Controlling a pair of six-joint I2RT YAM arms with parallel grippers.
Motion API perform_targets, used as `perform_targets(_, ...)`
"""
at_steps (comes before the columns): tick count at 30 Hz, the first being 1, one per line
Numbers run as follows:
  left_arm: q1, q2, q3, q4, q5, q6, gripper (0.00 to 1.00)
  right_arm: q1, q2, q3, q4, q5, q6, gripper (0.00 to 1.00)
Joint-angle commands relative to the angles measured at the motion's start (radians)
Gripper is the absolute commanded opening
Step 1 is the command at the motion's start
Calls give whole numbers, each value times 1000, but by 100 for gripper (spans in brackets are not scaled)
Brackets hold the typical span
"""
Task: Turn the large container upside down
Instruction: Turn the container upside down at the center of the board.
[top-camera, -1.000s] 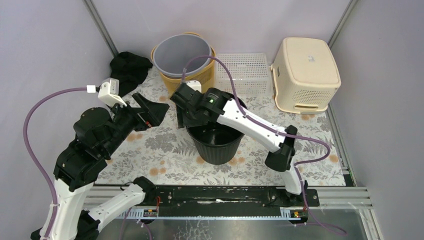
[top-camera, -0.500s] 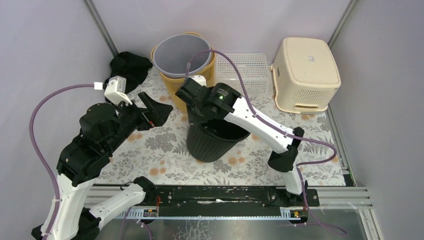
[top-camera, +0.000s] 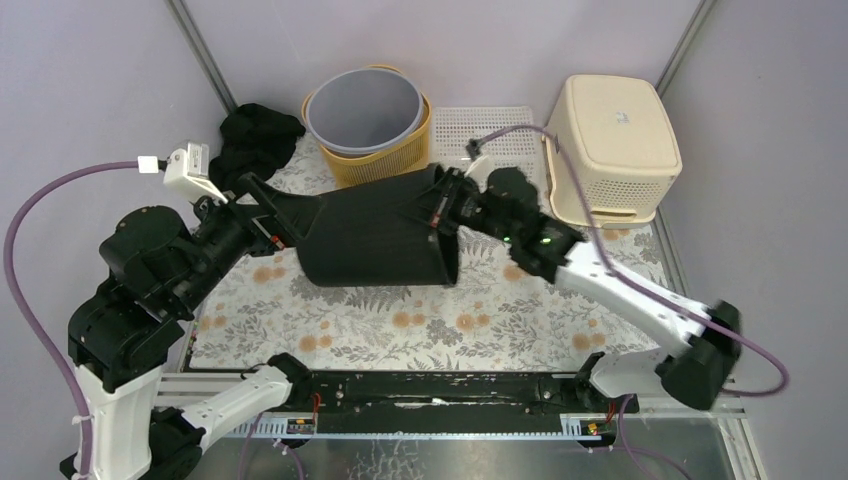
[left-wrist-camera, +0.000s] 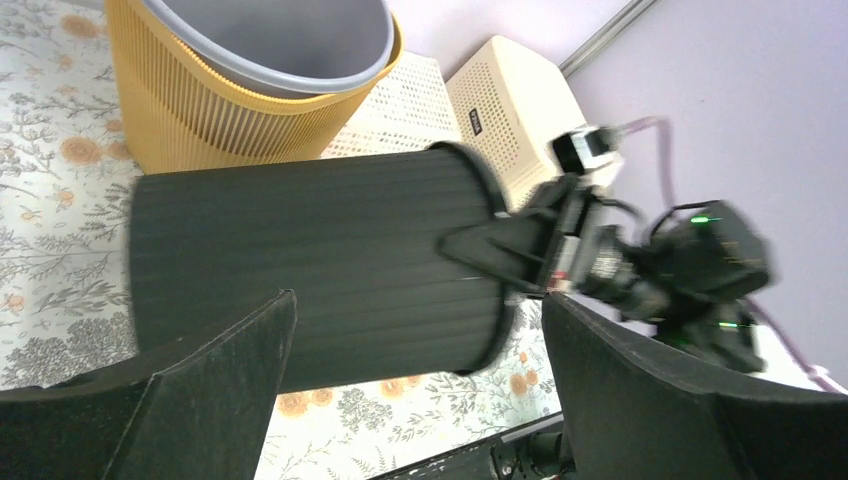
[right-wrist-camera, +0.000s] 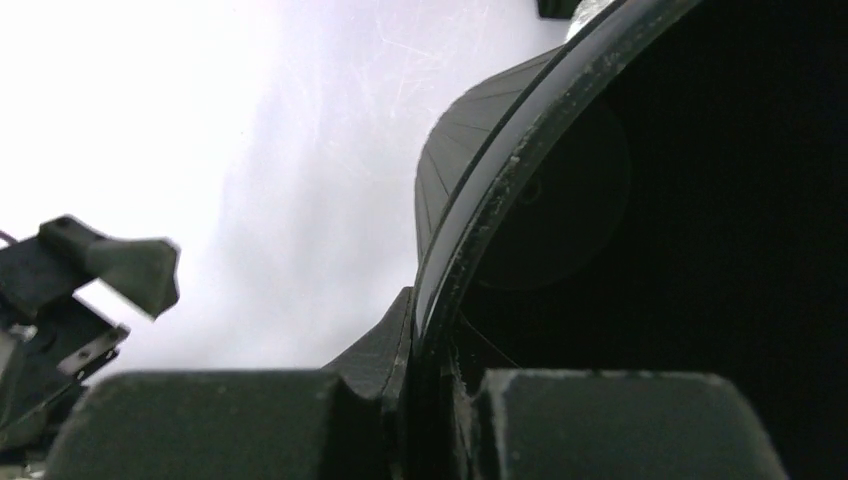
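The jaws of the right gripper (top-camera: 440, 203) are pinched on the rim of the black ribbed bin (top-camera: 375, 240). Those of the left gripper (top-camera: 285, 212) stand spread wide and hold nothing.

In the top view the bin lies on its side over the floral table cover (top-camera: 330, 320), just in front of the yellow basket (top-camera: 392, 160) that holds a grey bucket (top-camera: 365, 105). Its mouth faces right and its base faces left, so I judge the turn about half done. The mouth has yet to swing down onto the table. Whether the bin rests on the cover or hangs clear of it I cannot tell. The right arm reaches far forward and leftward to the upper rim, and the left arm is bent up with its gripper at the bin's base.

In the left wrist view its open fingers (left-wrist-camera: 210, 380) frame the bin's ribbed wall, apart from it, and the right gripper bites the far rim.

In the right wrist view the rim (right-wrist-camera: 450, 260) runs down between its own fingers (right-wrist-camera: 220, 420), with the dark inside of the bin to the right.
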Motion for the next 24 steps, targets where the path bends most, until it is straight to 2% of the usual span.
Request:
perform_targets(1, -4, 12, 7, -39, -47, -10, 100, -7, 125, -233, 814, -145, 306, 0)
perform_targets(9, -3, -10, -59, -25, -60, -36, 100, -7, 492, -329, 1552, -129, 687, 0)
perform_targets(20, -3, 0, -86, -7, -66, -44, 100, -4, 679, -240, 1787, -86, 863, 0)
perform_targets(24, -3, 13, -78, -1, -64, -40, 100, -4, 760, -192, 1792, -111, 876, 0)
